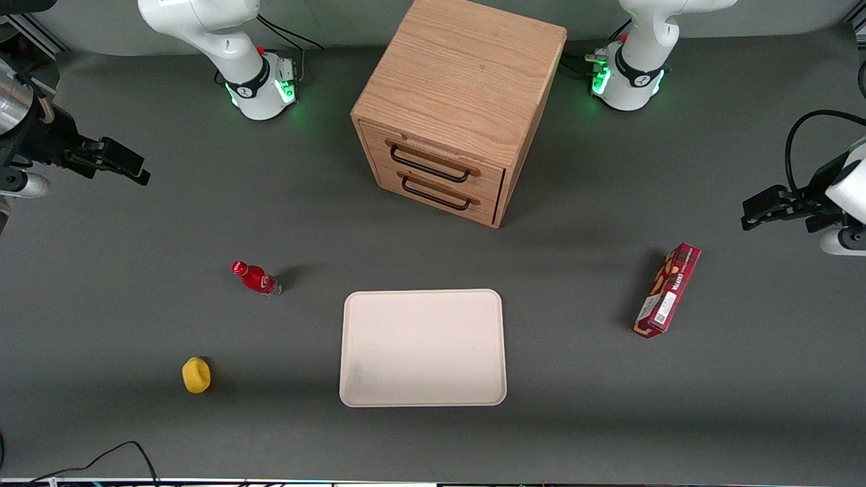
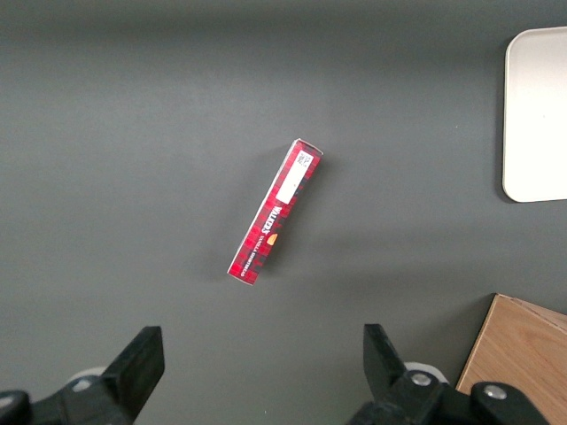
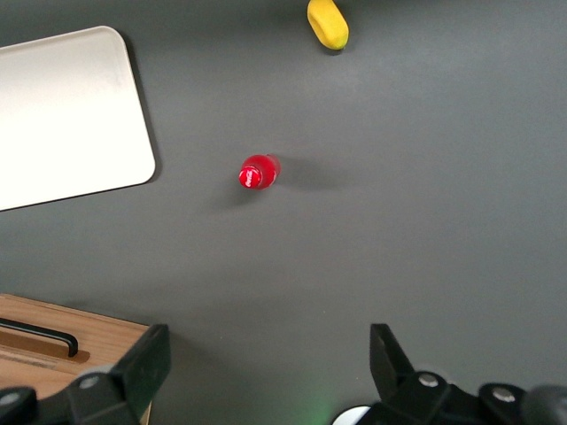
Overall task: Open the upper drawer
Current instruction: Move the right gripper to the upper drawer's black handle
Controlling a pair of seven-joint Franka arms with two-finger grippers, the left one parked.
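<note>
The light-oak cabinet [image 1: 460,81] stands at the middle of the table, farther from the front camera than the tray. Its upper drawer [image 1: 487,177] is shut, flush with the cabinet face, and its long black bar handle [image 1: 427,166] sits just above the lower drawer's matching handle [image 1: 436,195]. My gripper [image 1: 132,169] hangs above the table toward the working arm's end, well apart from the cabinet. It is open with nothing between its fingers. In the right wrist view the gripper [image 3: 270,345] looks down on the red bottle on the mat, with a corner of the cabinet [image 3: 97,341] beside one finger.
A red bottle [image 1: 256,279] stands upright on the mat, nearer the front camera than my gripper. A yellow fruit [image 1: 196,375] lies nearer still. A cream tray [image 1: 423,348] lies in front of the cabinet. A red box [image 1: 667,289] lies toward the parked arm's end.
</note>
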